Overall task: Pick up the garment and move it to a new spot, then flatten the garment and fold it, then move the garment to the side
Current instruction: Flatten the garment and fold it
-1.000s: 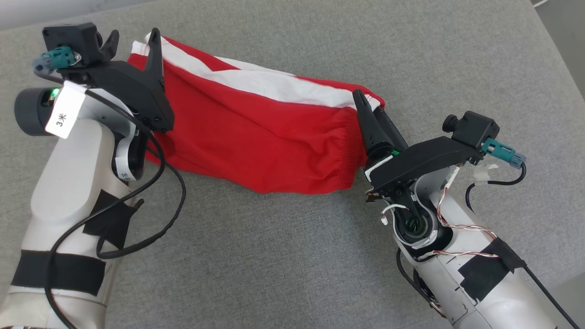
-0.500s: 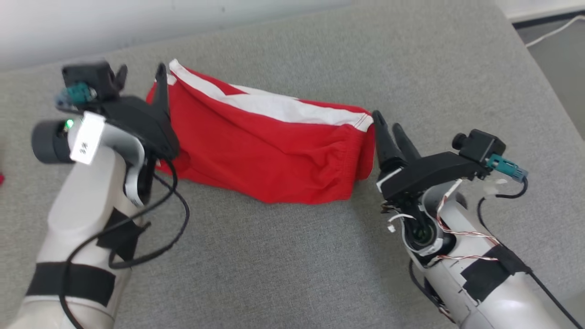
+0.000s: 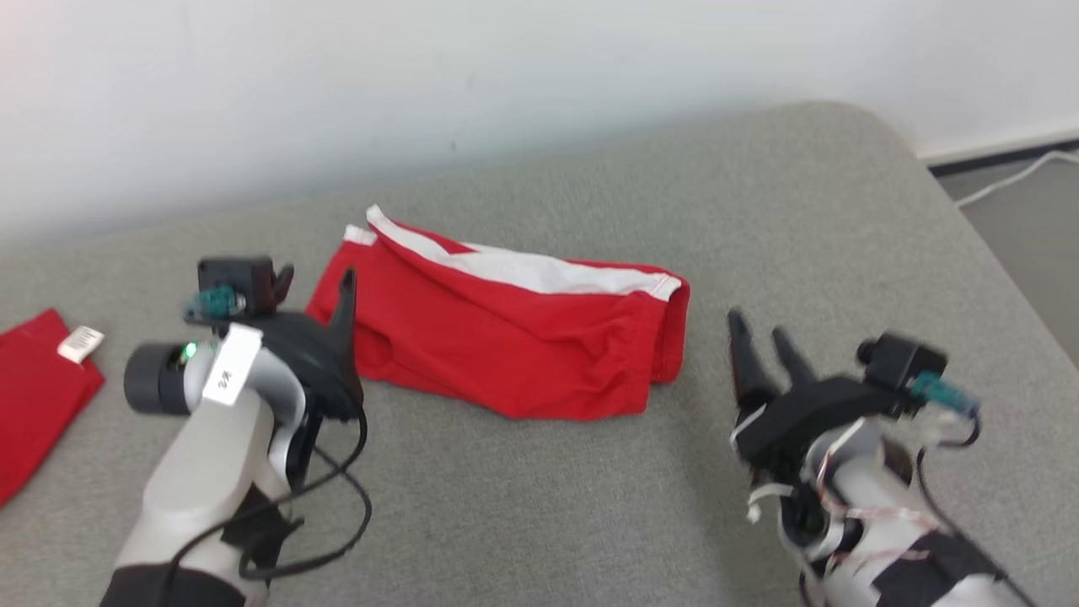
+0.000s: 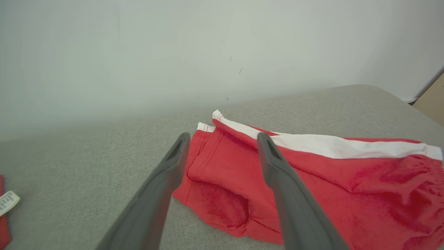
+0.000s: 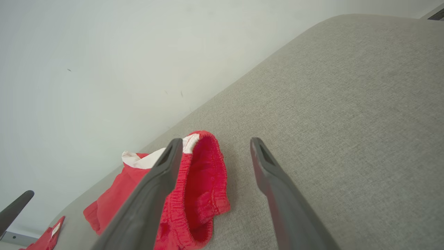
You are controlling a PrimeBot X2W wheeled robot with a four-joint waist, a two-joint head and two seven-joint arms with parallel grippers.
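The garment (image 3: 506, 337) is a pair of red shorts with a white side stripe, lying folded on the grey cushioned surface (image 3: 548, 506). My left gripper (image 3: 316, 276) hovers open just off its left end, fingers pointing toward the wall. My right gripper (image 3: 757, 324) stands open a short way off the right end, not touching the cloth. In the left wrist view the garment (image 4: 329, 180) lies beyond the open left gripper (image 4: 223, 137). From the right wrist, the elastic waistband end of the garment (image 5: 204, 194) sits past the left finger of the open right gripper (image 5: 215, 141).
Another red cloth (image 3: 34, 396) with a white tag (image 3: 80, 341) lies at the far left. A white wall (image 3: 506, 84) runs behind the surface. The surface's rounded right edge drops to the floor, where a white cable (image 3: 1011, 173) lies.
The head camera has tilted up, bringing the wall into view. Both grippers have drawn back from the garment's ends, which now lie free on the surface.
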